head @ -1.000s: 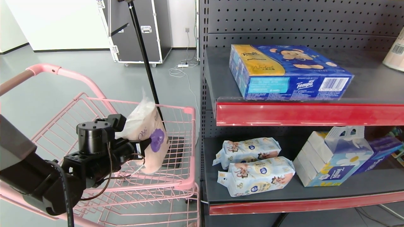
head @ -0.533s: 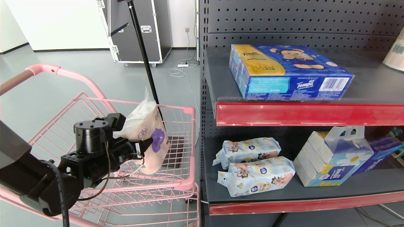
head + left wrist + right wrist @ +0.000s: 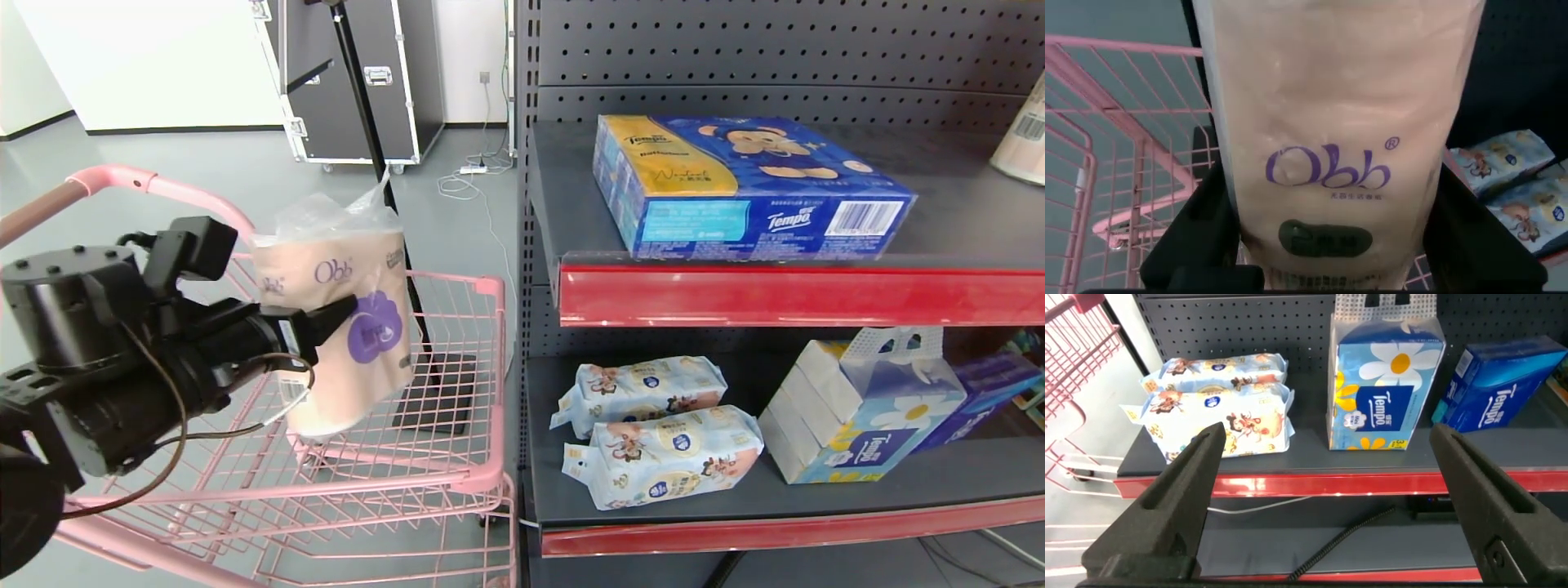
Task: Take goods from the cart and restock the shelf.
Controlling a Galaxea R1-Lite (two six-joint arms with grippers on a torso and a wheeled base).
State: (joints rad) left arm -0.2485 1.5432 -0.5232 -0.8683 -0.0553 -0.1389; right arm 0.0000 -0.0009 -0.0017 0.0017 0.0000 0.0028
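**Roll pack raised out of the cart bed**

Lifted since the earlier frames, the peach plastic-wrapped pack of paper rolls [image 3: 343,278] now hangs higher and turned more face-on. The left gripper [image 3: 314,327] has risen and drawn back with it, clamped across the pack's middle. The pack is above the pink wire shopping cart [image 3: 457,282]. Its lower end appears to sit below the rim line, though I cannot be sure. The right gripper [image 3: 1327,506] is spread wide with nothing in it, facing the lower board of the dark grey metal shelf [image 3: 963,212].

Risks, as I judge them:
- The wrap is soft and slick, and the hold is on one band of it, so the pack could sag or slide out during a swing.
- A sideways move begun too low could catch the pack on the cart rim.
- The black stand pole [image 3: 367,122] is close behind the pack and could be struck.
- The shelf's red front strip [image 3: 800,294] could catch the pack's bottom edge on the way in.

Print:
- The pack carries purple lettering and a round purple badge.
- The flat blue carton with a cartoon bear [image 3: 751,184] has white lettering and a barcode.
- The two pale blue soft packs [image 3: 653,384] have small round labels.
- The daisy-printed tissue bundle [image 3: 865,408] has a blue label.
- I leave the wording unread.
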